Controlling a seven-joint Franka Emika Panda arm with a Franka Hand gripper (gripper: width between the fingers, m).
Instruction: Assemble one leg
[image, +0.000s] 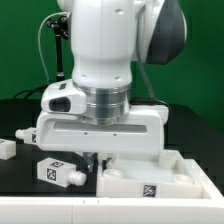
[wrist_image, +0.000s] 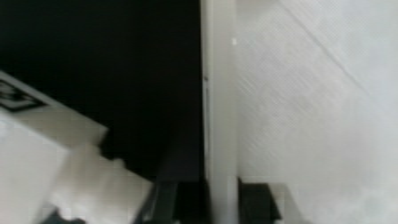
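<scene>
One leg (image: 55, 172) is lying on its side on the black table (image: 20, 190), tag showing. It is unheld, just beside the hand (image: 94, 160) on the exterior view's left. The hand is hanging low at the near corner of the wide white panel (image: 150, 178), its fingers mostly hidden under the wrist body, so although the panel's edge is between them, I cannot tell how far they are spread or pressed together. The wrist view is blurred, showing the panel's edge running between two dark shapes. That closeness looks like the risk: moving with the fingers on either side of its edge could be shoving the panel, and a sideways sweep could be sending the leg rolling. Another white piece (image: 6, 148) is sitting well apart at the exterior view's far left.
</scene>
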